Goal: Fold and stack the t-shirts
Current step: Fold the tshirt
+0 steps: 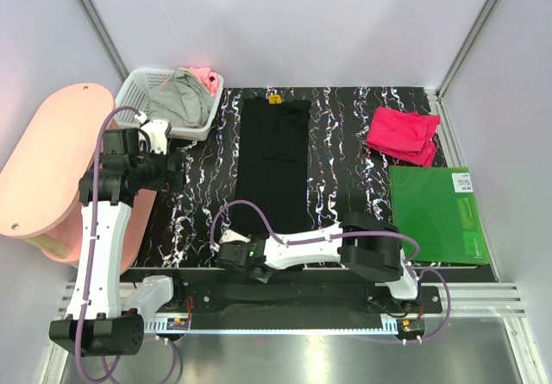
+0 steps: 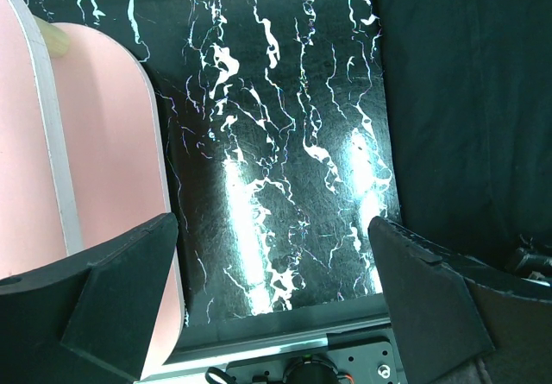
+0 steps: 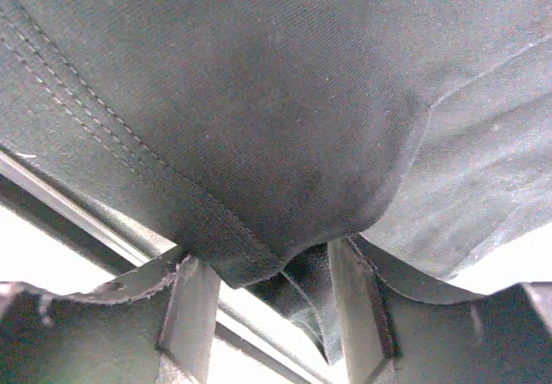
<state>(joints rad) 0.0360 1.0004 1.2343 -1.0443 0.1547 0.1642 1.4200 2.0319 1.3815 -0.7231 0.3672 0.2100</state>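
Note:
The black t-shirt (image 1: 274,164) lies as a long narrow strip down the middle of the table; its print does not show. It also shows at the right of the left wrist view (image 2: 474,99). My right gripper (image 1: 237,256) is at its near end. In the right wrist view the hem (image 3: 233,246) is bunched between the fingers (image 3: 185,315). The crimson-pink t-shirt (image 1: 403,134) lies folded at the back right. My left gripper (image 1: 164,155) is open and empty above the left part of the table (image 2: 274,229).
A white lattice basket (image 1: 138,86) with grey (image 1: 181,99) and pink cloth stands at the back left. A pink oval board (image 1: 52,160) sits off the table's left edge. A flat green board (image 1: 435,216) lies at the right.

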